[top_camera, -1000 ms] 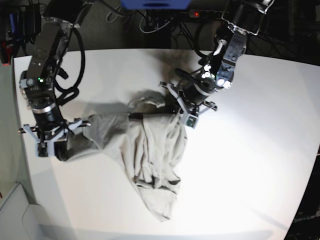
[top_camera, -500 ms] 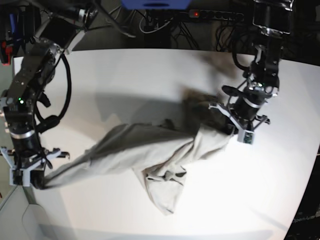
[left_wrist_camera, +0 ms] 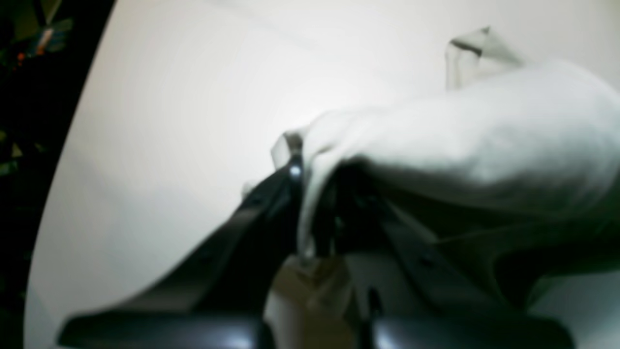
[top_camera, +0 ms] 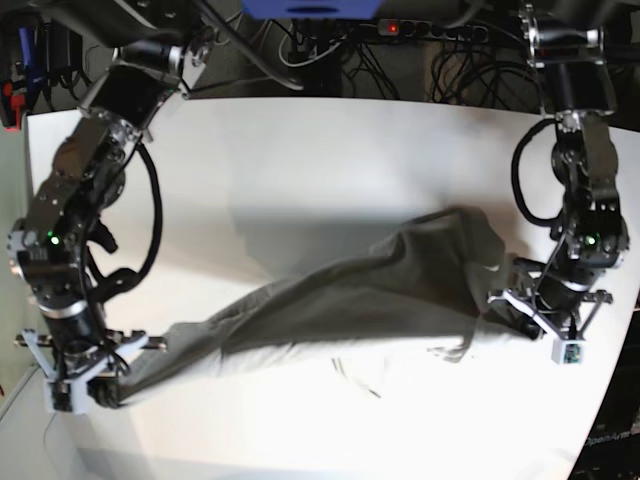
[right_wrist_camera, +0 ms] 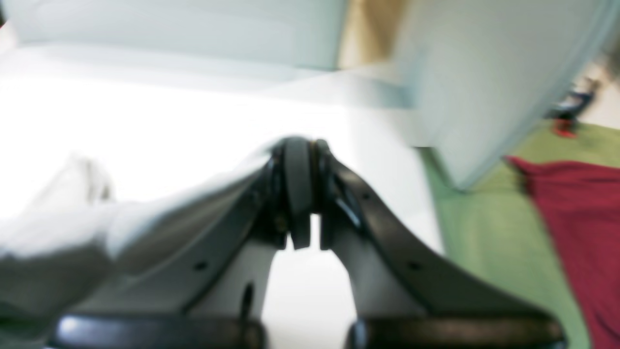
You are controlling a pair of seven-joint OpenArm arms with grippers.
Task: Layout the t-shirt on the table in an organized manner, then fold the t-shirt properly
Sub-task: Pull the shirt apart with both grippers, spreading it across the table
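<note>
White and glaring under the lamps, the surface (top_camera: 300, 150) carries the t-shirt (top_camera: 340, 300) as a broad, partly folded sheet of cloth, pulled across the near half with a loose fold sagging toward the front edge. The left pincer (top_camera: 548, 325) is clamped shut on one end near the right-hand edge in the base view, and the right pincer (top_camera: 85, 385) is closed tight on the other end at the near corner on the opposite side. Both grips look thin, only a pinch of fabric, so more pull could tug an end free. Because the cloth is partly folded rather than spread flat, lowering it now would likely leave creases and a sleeve trapped underneath. Either end could also slide off the edge.
</note>
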